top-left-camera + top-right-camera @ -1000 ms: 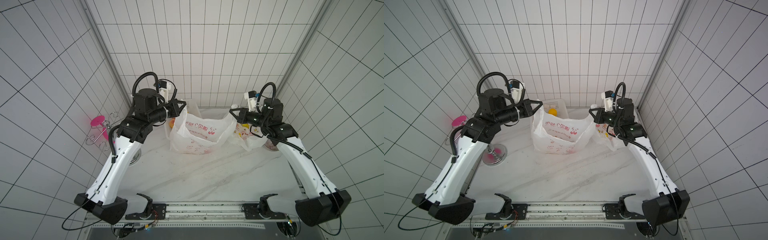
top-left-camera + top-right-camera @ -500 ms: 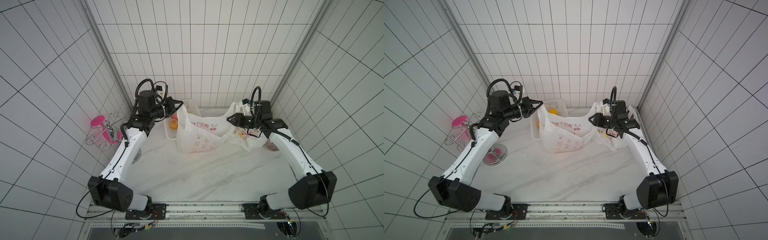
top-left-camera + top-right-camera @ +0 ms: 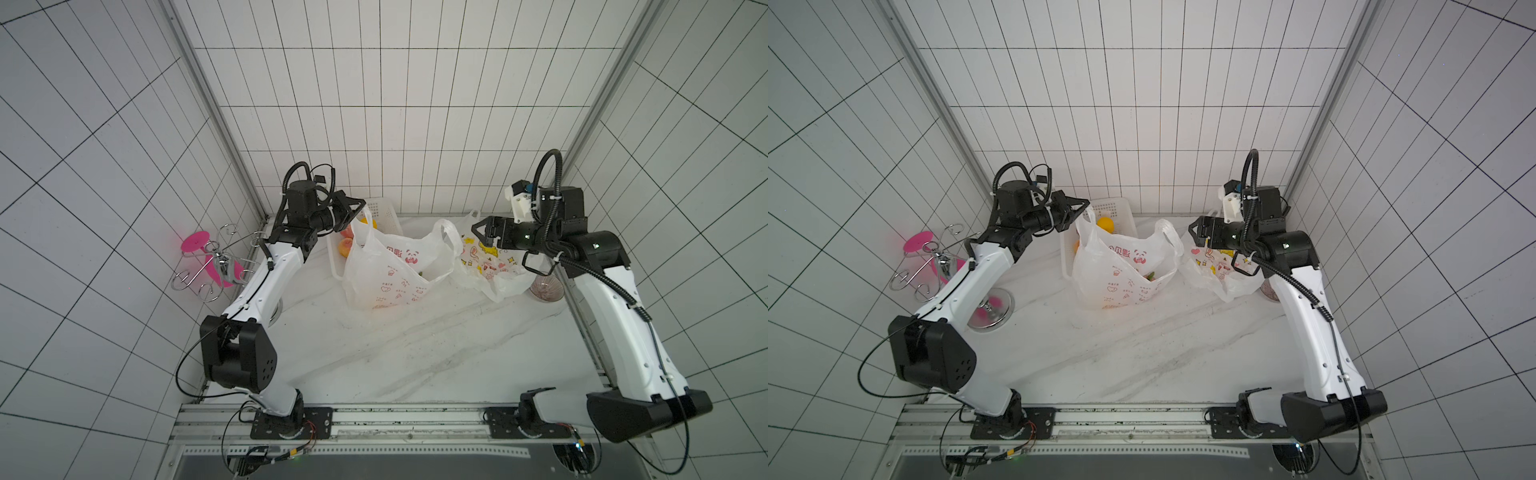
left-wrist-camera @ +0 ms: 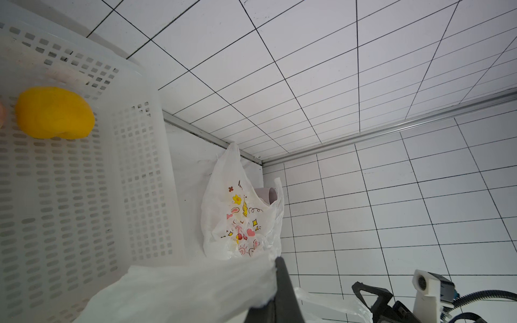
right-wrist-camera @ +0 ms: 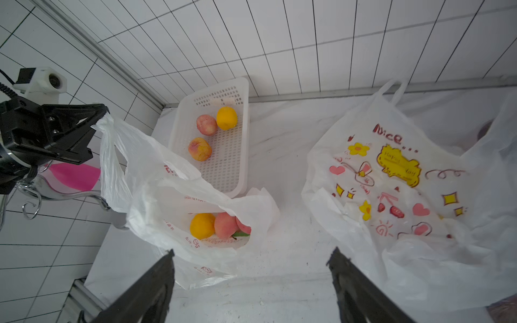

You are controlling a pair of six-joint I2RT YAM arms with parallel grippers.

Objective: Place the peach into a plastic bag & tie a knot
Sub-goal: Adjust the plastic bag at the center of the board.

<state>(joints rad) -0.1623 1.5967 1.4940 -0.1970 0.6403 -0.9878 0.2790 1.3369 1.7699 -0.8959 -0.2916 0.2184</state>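
Observation:
A white plastic bag (image 3: 395, 266) (image 3: 1121, 266) with a panda print stands at the back middle of the table. My left gripper (image 3: 359, 208) (image 3: 1084, 205) is shut on its left handle and holds it up. In the left wrist view, the film (image 4: 181, 290) runs into the shut left gripper (image 4: 277, 264). The bag's right handle (image 3: 449, 232) hangs free. My right gripper (image 3: 478, 235) (image 5: 252, 251) is open just right of it, with nothing between its fingers. A peach (image 5: 226, 225) lies inside the bag beside a yellow fruit (image 5: 202, 226).
A white basket (image 3: 388, 216) (image 5: 237, 167) behind the bag holds two peaches (image 5: 199, 149) and a yellow fruit (image 5: 226, 118). A second printed bag (image 3: 494, 266) (image 5: 391, 181) lies crumpled at the right. A glass bowl (image 3: 546, 289) is beside it. A pink and wire rack (image 3: 208, 262) stands at the left wall.
My right gripper has opened, let go of the bag's right handle and drawn back to the right. The left gripper keeps its hold on the left handle.

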